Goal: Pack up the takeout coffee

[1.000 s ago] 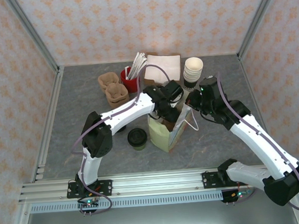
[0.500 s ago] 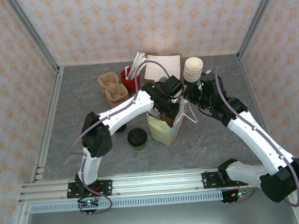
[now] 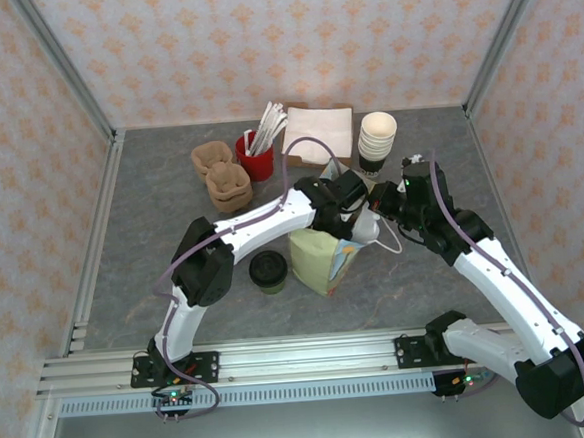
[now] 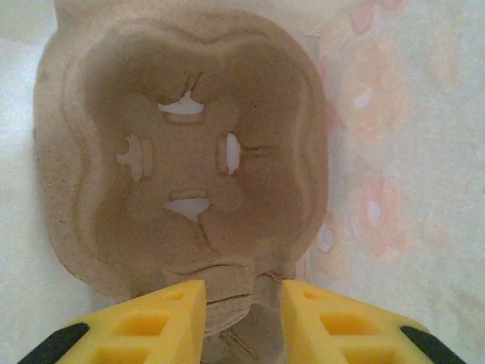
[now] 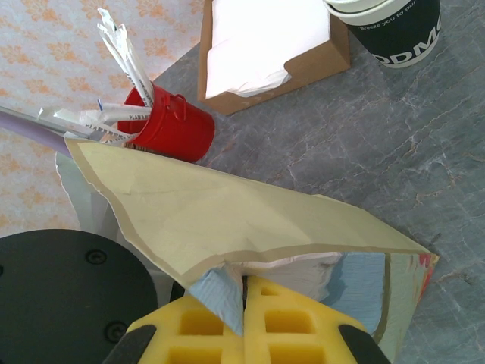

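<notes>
Left wrist: left gripper (image 4: 242, 292) pinches dimpled pulp carrier (image 4: 182, 163) (four slits).

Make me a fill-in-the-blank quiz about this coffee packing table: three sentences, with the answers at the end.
The right gripper pinches the rim of the paper ____.
The takeout coffee stands on the table; its lid is ____.
The packets stand in a ____ tin.
Missing words: bag; black; red.

Left arm (image 3: 272, 215) over bag (image 3: 313, 260) mouth
</notes>
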You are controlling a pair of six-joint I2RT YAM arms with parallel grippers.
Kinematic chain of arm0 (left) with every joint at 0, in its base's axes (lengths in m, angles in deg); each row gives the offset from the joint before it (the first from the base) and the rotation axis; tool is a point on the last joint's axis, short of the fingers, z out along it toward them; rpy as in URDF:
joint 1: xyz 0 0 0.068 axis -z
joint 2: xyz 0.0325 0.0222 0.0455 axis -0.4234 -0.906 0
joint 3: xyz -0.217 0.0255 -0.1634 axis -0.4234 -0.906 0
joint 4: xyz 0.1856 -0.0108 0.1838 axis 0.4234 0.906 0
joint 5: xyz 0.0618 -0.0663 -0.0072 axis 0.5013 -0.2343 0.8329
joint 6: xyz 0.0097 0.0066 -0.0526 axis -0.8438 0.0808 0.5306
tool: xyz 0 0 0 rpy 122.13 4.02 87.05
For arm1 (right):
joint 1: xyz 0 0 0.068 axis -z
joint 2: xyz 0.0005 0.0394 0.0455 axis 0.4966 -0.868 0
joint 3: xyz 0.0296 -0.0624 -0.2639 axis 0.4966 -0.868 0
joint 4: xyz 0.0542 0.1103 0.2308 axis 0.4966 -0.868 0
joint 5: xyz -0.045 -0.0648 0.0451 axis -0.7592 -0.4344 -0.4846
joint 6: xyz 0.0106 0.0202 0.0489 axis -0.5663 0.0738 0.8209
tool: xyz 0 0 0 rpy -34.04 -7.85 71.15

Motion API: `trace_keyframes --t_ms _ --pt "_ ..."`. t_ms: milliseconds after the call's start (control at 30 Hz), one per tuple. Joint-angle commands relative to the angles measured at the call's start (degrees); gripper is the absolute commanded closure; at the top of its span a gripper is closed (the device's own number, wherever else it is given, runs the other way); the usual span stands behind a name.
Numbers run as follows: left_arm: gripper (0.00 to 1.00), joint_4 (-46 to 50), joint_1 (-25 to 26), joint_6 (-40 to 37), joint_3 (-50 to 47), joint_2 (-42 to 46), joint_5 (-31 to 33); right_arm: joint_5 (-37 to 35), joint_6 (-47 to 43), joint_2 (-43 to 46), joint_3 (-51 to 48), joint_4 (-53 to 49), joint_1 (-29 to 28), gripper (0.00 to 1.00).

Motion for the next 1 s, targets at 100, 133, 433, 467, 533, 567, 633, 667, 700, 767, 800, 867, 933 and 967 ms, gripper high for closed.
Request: trace_keyframes --t_ms 100,133,433,467,533,567,633,667,700,767,800,867,933,967 --pt "0.68 1.5 0.5 -0.2 -2.5 -3.0 1.4 0.6 -2.0 0.4 0.7 -1.9 0.3 1.00" --pt "0.68 1.2 0.4 -0.3 -2.6 -3.2 0.8 0.5 -2.0 0.4 1.0 -2.2 0.3 1.00" --pt "0.67 -1.7 -1.1 -1.2 -3.9 -4.5 -6.1 0.0 -3.3 0.3 3.4 -5.0 0.3 1.00" --pt "0.67 -2.2 -1.2 -1.2 -4.2 -4.6 -6.7 0.0 -3.4 0.3 3.5 -5.2 0.3 1.00" --pt "0.66 -2.6 -1.3 -1.2 -4.7 -4.7 -7.1 -0.3 -3.6 0.3 3.6 -5.5 0.4 1.00" --pt "0.66 -2.7 -1.4 -1.2 -4.9 -4.8 -7.1 -0.3 -3.7 0.4 3.7 -5.7 0.4 1.00" --pt "0.65 -2.9 -1.4 -1.3 -5.1 -5.1 -7.4 -0.2 -3.9 0.2 3.8 -5.7 0.4 1.00" --pt "0.65 -3.0 -1.4 -1.3 -5.1 -5.2 -7.4 -0.3 -3.9 0.2 3.9 -5.7 0.3 1.00" --pt "0.64 -3.0 -1.4 -1.3 -5.0 -5.2 -7.4 -0.2 -4.0 0.1 4.0 -5.8 0.4 1.00" --pt "0.62 -3.3 -1.5 -1.2 -4.7 -5.1 -7.6 0.1 -4.0 -0.1 4.2 -5.8 0.4 1.00" --pt "0.61 -3.3 -1.5 -1.1 -4.4 -5.1 -7.6 0.1 -4.0 -0.1 4.3 -5.8 0.3 1.00" --pt "0.59 -3.2 -1.6 -0.9 -3.7 -4.9 -7.7 0.0 -4.1 -0.1 4.2 -5.8 0.3 1.00" --pt "0.57 -1.9 -1.8 -1.1 -1.4 -4.5 -7.5 -0.3 -4.0 -0.2 4.5 -6.0 0.4 1.00" --pt "0.55 -1.2 -1.9 -0.9 0.1 -4.0 -7.3 -0.5 -4.1 -0.3 4.8 -6.1 0.3 1.00"
